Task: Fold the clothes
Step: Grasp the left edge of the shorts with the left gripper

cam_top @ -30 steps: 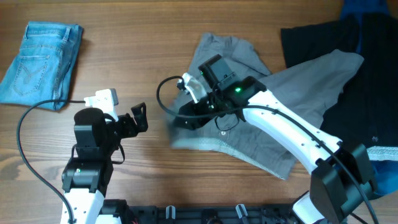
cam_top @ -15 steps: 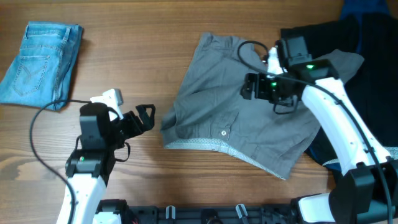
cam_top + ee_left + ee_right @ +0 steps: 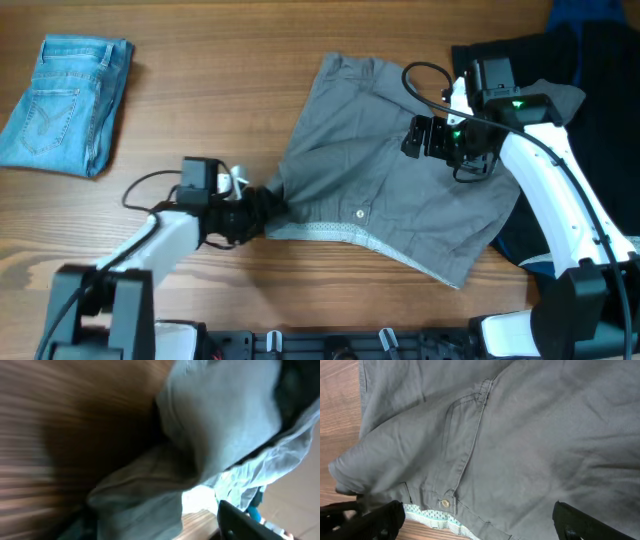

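Grey shorts [image 3: 380,190] lie spread on the wooden table, their patterned waistband toward the front edge. My left gripper [image 3: 262,207] is low at the shorts' left corner. In the left wrist view the grey cloth [image 3: 220,415] fills much of the frame and lies between the spread fingers [image 3: 155,525]; the view is blurred. My right gripper [image 3: 425,140] hovers open over the shorts' upper right part. The right wrist view shows the shorts' pocket seam and button [image 3: 520,435] below its wide-apart fingers [image 3: 480,520].
Folded blue jeans [image 3: 65,100] lie at the far left. A dark garment [image 3: 590,150] covers the right side, partly under the shorts. A blue cloth [image 3: 590,12] sits at the top right corner, and a light blue piece [image 3: 615,245] at the right edge.
My left arm has reached right and down, from open table to the shorts' left corner. My right gripper has shifted well to the right over the shorts, which lie flatter.
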